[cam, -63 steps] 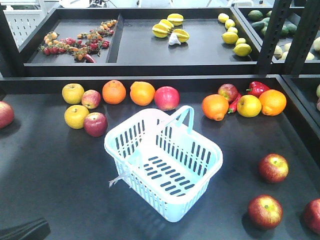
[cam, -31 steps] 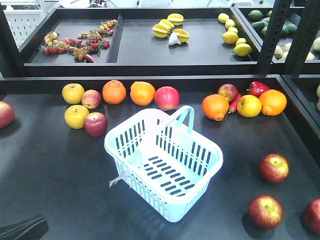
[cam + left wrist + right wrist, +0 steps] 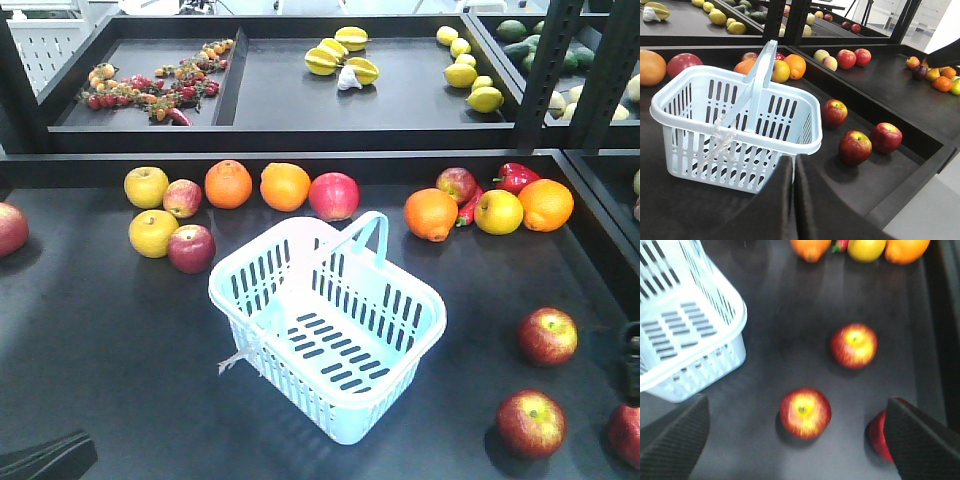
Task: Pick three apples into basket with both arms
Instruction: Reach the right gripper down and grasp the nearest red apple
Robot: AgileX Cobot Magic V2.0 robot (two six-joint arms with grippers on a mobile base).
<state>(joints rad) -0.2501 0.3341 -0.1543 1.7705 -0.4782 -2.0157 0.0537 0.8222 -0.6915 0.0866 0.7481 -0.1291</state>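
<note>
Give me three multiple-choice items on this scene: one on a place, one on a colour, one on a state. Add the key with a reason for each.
1. Where do the three apples at the front right lie?
A. On the dark table, right of the basket
B. Inside the basket
C. On the floor

2. What colour is the basket?
A. Red
B. Pale aqua-blue
C. Black

3. How is the right claw?
A. Shut on an apple
B. Shut on the basket handle
C. Open, holding nothing

Key:
1 A: all three sit on the tabletop beyond the basket's right side, and the basket is empty.
2 B: its slotted walls are pale blue in every view.
3 C: the right wrist view shows its fingers wide apart above the apples.
</note>
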